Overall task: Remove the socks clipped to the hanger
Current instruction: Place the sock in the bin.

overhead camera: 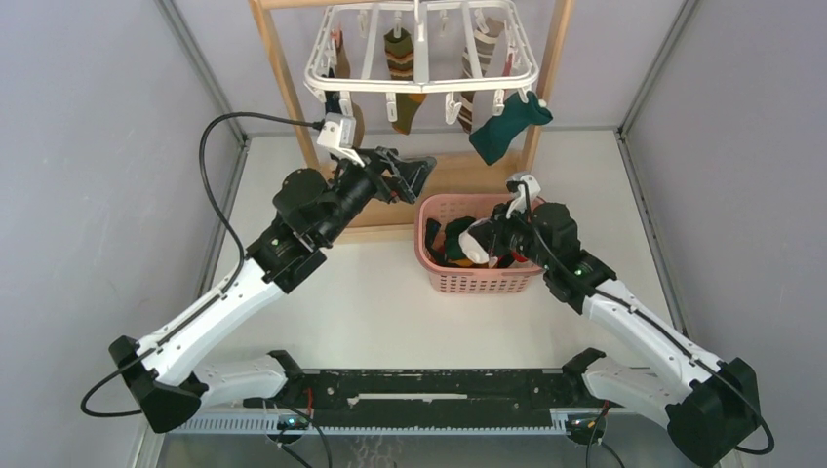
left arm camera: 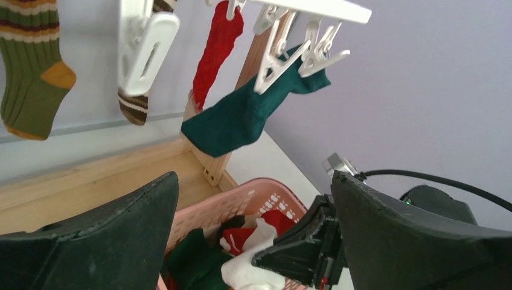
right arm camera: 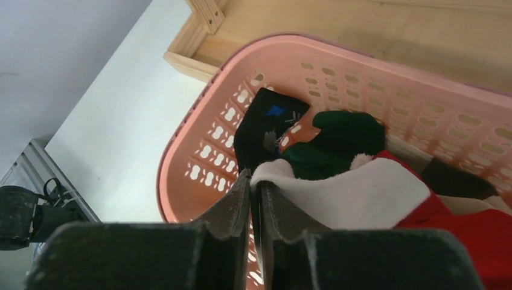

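Left gripper (overhead camera: 408,174): raised over the table (overhead camera: 371,302) below the hanger's left half, jaws spread wide, nothing between the fingers (left arm camera: 108,241).
Wooden stand (overhead camera: 283,78): upright frame at the back of the table, carrying the hanger.
Hanger (overhead camera: 439,88): white plastic rack hung at the top of the stand, clips dangling round its rim, several with socks in them.
Striped sock (overhead camera: 402,73): green and brown bands with an orange heel, clipped near the middle, hanging straight down.
Brown-banded sock (left arm camera: 134,106): clipped just right of the striped sock, partly hidden behind a clip in the left wrist view.
Red sock (left arm camera: 217,51): clipped further right, hanging in front of the stand's post.
Teal sock (overhead camera: 505,129): clipped at the right front corner, slanting down to the left.
Basket (overhead camera: 429,263): pink, perforated, on the table below the hanger's right side; holds a dark sock (right arm camera: 265,127), a green sock (right arm camera: 338,139) and a red-and-white sock (right arm camera: 362,193).
Right gripper (overhead camera: 485,244): lowered into the basket, jaws nearly together with a thin slit between; the white cuff lies at the tips, and whether it is pinched cannot be told.
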Tool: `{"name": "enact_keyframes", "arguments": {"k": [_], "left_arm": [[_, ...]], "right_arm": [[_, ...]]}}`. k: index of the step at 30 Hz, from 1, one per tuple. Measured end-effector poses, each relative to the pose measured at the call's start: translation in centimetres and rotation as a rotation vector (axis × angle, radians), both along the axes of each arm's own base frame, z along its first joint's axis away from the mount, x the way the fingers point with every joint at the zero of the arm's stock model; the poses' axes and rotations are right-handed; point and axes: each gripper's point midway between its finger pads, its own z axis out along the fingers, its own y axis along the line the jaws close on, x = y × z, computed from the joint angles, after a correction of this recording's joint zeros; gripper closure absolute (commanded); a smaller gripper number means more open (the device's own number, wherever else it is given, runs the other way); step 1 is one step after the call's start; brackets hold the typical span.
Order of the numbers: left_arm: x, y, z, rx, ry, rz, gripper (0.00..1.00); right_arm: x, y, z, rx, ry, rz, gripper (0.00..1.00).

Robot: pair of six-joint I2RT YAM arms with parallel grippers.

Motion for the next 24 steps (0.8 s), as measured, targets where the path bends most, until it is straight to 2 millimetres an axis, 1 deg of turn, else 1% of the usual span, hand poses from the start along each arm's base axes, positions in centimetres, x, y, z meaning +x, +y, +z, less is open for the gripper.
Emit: {"name": "enact_keyframes", "arguments": {"k": [3,8,13,14,16,17,19,24], "left_arm": [[-0.8,0.8,-0.8,0.007,0.006,0.002,0.00],[-2.0,2.2,-2.8,0.025,0.026,0.007,0.00],[-3.2,3.7,-4.3,0.038,0.042,0.021,0.00],[-3.4,4.0,-4.4,0.038,0.042,0.022,0.00],[-4.0,4.6,-4.9,0.040,0.045,0.027,0.00],[-4.0,4.7,-4.9,0.040,0.045,0.027,0.00],[-4.5,5.2,-5.5,0.047,0.052,0.028,0.00],[-5.4,6.1,-7.3,0.071,0.084,0.029,0.00]], "right_arm": [[0.3,0.0,-1.0,-0.017,0.023,-0.010,0.74],[0.5,0.0,-2.2,-0.034,0.052,-0.018,0.58],[0.6,-0.3,-3.5,-0.050,0.080,-0.035,0.52],[0.6,-0.3,-3.6,-0.052,0.083,-0.038,0.50],[0.6,-0.4,-4.1,-0.058,0.093,-0.042,0.39],[0.6,-0.4,-4.2,-0.059,0.097,-0.043,0.36],[0.7,-0.4,-4.5,-0.064,0.103,-0.048,0.33],[0.9,-0.8,-4.8,-0.077,0.104,-0.067,0.31]]}}
